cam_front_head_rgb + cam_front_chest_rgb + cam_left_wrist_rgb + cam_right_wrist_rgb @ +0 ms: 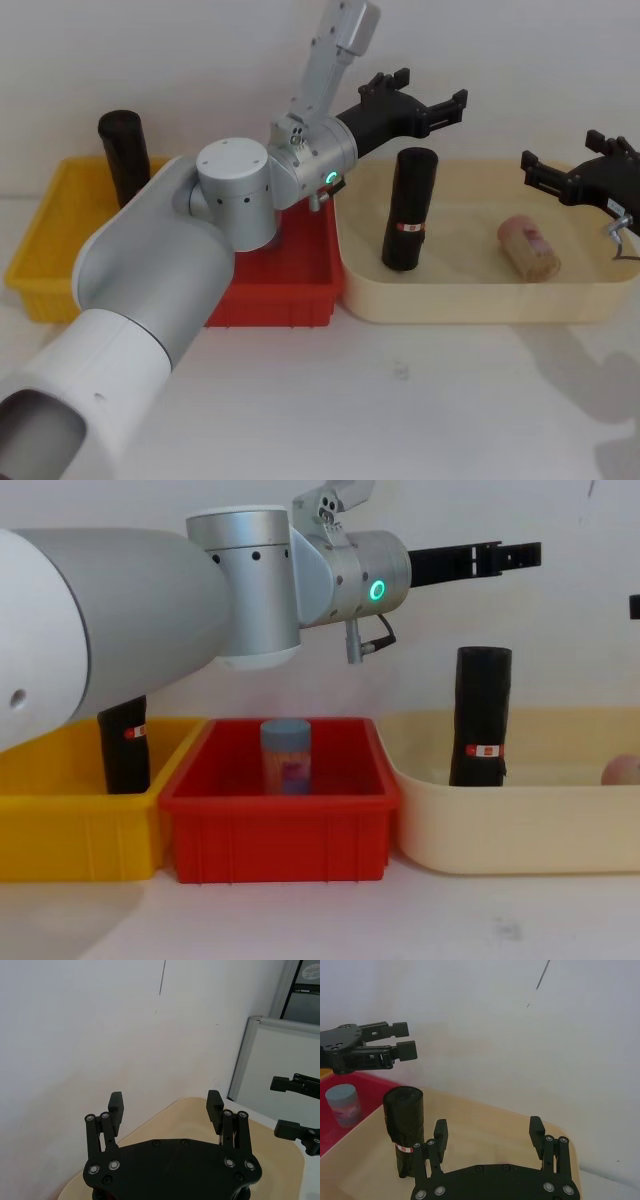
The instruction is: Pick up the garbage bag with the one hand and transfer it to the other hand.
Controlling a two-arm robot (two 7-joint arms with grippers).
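Black and glossy, the garbage bag (409, 209) stands upright in the cream tray (470, 295), well apart from the pink cylinder (528, 246) lying on its side there. My left gripper (434, 104) hangs above and behind the bag with fingers spread, holding nothing. My right gripper (548, 176) hovers over the tray's right end, fingers likewise spread and empty.
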